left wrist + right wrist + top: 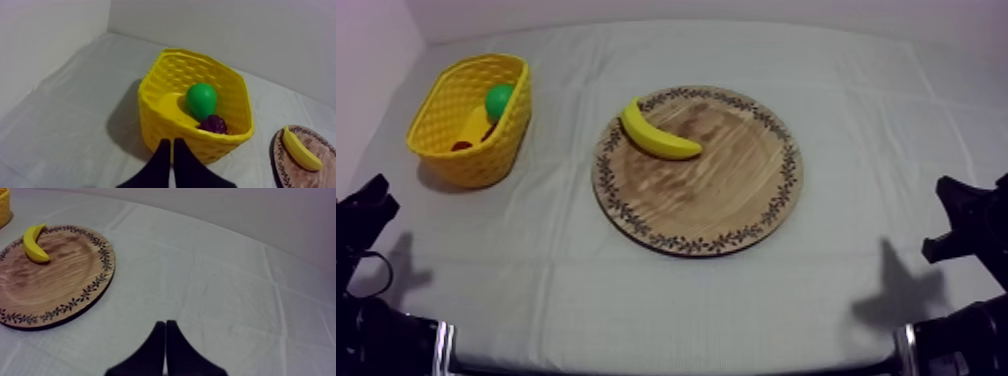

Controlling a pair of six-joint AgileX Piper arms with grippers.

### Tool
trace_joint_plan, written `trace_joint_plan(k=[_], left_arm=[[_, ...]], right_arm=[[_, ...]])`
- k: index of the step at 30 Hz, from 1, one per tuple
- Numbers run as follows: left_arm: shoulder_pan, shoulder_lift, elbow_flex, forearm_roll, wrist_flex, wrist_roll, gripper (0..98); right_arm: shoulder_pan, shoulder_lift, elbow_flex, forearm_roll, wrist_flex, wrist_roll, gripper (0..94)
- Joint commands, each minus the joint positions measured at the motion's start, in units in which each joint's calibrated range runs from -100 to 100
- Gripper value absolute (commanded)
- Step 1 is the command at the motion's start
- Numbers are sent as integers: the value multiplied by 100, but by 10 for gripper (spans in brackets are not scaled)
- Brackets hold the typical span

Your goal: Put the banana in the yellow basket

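A yellow banana lies on the round wooden board near its far left rim; it also shows in the left wrist view and the right wrist view. The yellow basket stands at the table's left and holds a green pear and a bunch of dark grapes. My left gripper is shut on nothing, just short of the basket's near wall. My right gripper is shut on nothing over bare cloth, right of the board.
Both arms rest low at the table's near corners, the left arm and the right arm. Bare cloth lies between the basket and the board and along the front edge. A wall stands behind the table.
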Motion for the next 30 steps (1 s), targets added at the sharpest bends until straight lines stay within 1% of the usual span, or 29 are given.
trace_joint_plan(k=[1,4,7,14,20,21,23,26,30], left_arm=[[-3,-5,6,-4,-21,1,1],[29,-5,6,-4,-21,-6,1],[192,-5,6,-4,-21,-21,1],[1018,-28,16,-9,-42,27,1],[1640,-31,-24,-8,-42,57,1],[1745,-28,-38,-25,-33,36,1],[1937,-23,-93,-121,69,91,1],[2211,125,-259,-265,348,265,1],[2496,750,-742,-309,581,446,0]], right_arm=[[0,0,5,-2,-3,-1,2],[0,0,5,-2,-3,2,2],[0,0,5,-2,-3,0,2],[0,0,5,-2,-3,2,2],[0,0,5,-2,-3,-1,2],[0,0,5,-2,-3,-1,2],[0,0,5,-2,-3,1,2],[0,0,5,-2,-3,1,2],[0,0,5,-2,-3,3,2]])
